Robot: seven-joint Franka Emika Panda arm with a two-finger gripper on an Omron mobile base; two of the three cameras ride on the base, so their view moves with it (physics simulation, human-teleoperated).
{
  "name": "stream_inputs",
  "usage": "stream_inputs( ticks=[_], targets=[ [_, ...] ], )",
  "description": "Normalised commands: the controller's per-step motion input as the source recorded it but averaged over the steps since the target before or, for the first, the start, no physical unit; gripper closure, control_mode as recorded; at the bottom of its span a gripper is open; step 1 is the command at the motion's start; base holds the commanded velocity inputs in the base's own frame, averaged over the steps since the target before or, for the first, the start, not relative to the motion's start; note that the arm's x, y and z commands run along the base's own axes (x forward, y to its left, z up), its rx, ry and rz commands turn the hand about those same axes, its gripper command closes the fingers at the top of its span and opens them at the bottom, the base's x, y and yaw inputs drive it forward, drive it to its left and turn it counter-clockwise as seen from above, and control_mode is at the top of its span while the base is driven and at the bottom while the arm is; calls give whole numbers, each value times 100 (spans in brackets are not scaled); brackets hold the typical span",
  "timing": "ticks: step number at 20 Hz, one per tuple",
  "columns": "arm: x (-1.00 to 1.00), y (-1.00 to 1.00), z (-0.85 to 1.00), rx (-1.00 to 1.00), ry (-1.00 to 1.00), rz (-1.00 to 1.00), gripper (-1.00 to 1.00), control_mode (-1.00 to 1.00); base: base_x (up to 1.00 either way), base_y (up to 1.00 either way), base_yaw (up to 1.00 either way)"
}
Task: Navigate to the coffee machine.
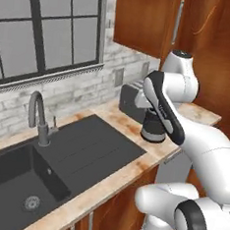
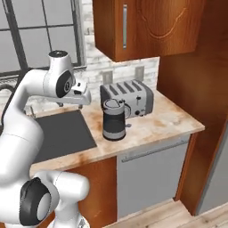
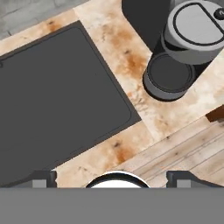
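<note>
**Base at the sink corner, coffee machine not made out**

The table [image 2: 164, 118] runs under a window [image 1: 45, 27] and ends at a tall wooden wall on the right. A dark sink [image 1: 84, 149] with a curved tap [image 1: 38, 115] is sunk into it. Right of the sink stand a low grey slotted toaster [image 2: 129, 95] against the brick wall and, just in front of it, a squat dark object [image 2: 115, 120] with a round grey lid. I cannot tell where the coffee machine stands or which way it lies from the arm, nor whether the base has to drive on along the table to find it. The hand hangs over the sink's right edge, and the fingers [image 3: 43, 178] are spread wide and hold nothing.
</note>
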Motion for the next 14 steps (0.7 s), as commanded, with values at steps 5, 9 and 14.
stream_inputs(
  ticks=[5,9,14],
  targets=[
    [0,0,0,0,0,0,-100,100,0,-10,-61],
    [0,0,0,0,0,0,-100,100,0,-22,-66],
    [0,0,0,0,0,0,-100,100,0,-35,-73]
  ],
)
